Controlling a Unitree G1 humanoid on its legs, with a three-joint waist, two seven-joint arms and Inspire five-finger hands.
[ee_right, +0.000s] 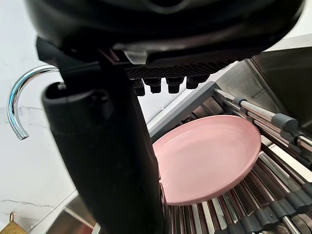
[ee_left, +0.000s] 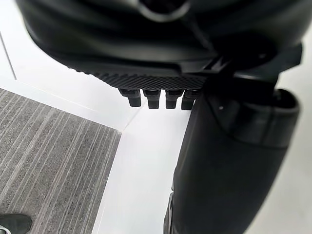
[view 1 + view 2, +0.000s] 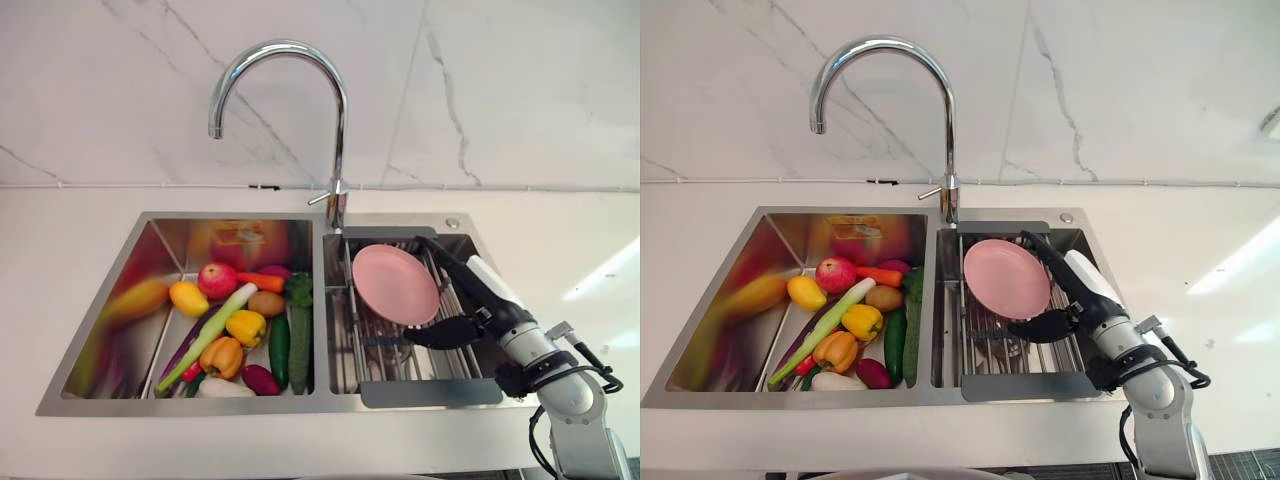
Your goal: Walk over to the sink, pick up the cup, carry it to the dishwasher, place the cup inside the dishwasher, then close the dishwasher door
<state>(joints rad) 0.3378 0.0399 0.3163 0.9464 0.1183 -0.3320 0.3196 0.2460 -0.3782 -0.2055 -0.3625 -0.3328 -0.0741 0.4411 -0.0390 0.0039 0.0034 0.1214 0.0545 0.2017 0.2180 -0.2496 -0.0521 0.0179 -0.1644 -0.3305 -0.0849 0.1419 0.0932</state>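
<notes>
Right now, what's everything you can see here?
sink: one, steel, in the white counter
faucet: one, chrome, behind the sink
rack: one, metal, right basin
plate: one, pink, tilted on the rack
apple: one, red, left basin
peppers: two, yellow and orange, left basin
cucumbers: two, green, left basin
other produce: several, mixed, left basin
right hand: one, dark, beside the plate
left hand: one, dark, above the floor

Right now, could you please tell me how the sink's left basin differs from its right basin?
The left basin is wider than the right basin. The left basin holds loose fruit and vegetables; the right basin holds a metal rack with a tilted pink plate. The right hand reaches into the right basin, not the left basin. Both are steel.
</notes>
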